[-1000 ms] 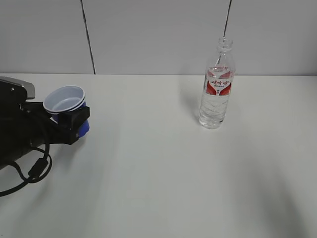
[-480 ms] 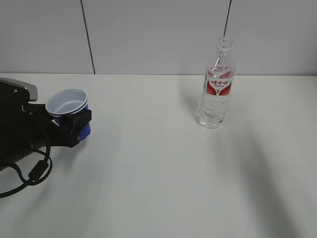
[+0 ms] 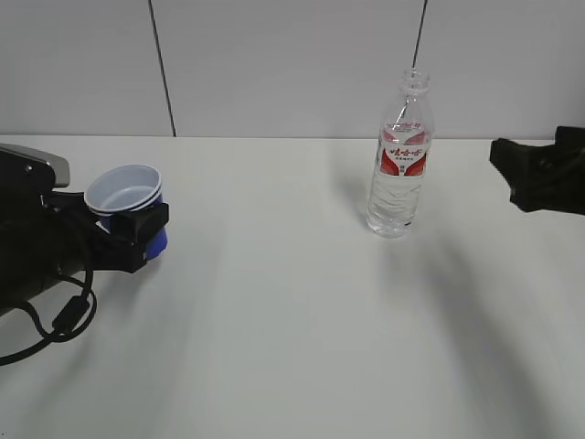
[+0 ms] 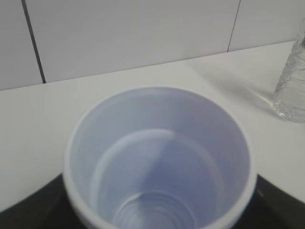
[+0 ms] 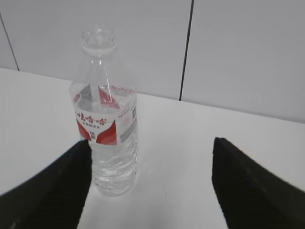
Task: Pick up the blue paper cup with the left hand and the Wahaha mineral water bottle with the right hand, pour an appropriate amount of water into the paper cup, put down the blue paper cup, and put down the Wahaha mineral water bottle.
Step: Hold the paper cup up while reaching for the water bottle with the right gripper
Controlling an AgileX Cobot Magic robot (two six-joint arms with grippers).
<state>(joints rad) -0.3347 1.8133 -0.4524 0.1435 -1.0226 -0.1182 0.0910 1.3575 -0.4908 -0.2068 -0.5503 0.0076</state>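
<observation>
The left hand (image 3: 128, 224) is gripping the blue paper cup (image 3: 125, 190) near the table's (image 3: 292, 311) left edge — its fingers closed on the cup. The Wahaha mineral water bottle (image 3: 400, 155) is standing upright toward the far edge, right of the middle. The right hand (image 3: 526, 178) is hanging just beside it — fingers spread wide, apart from it.

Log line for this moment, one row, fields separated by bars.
left gripper: shut on small blue paper cup, empty | right gripper: open, beside bottle, no contact | tall clear plastic water bottle: upright on white table, capless
</observation>
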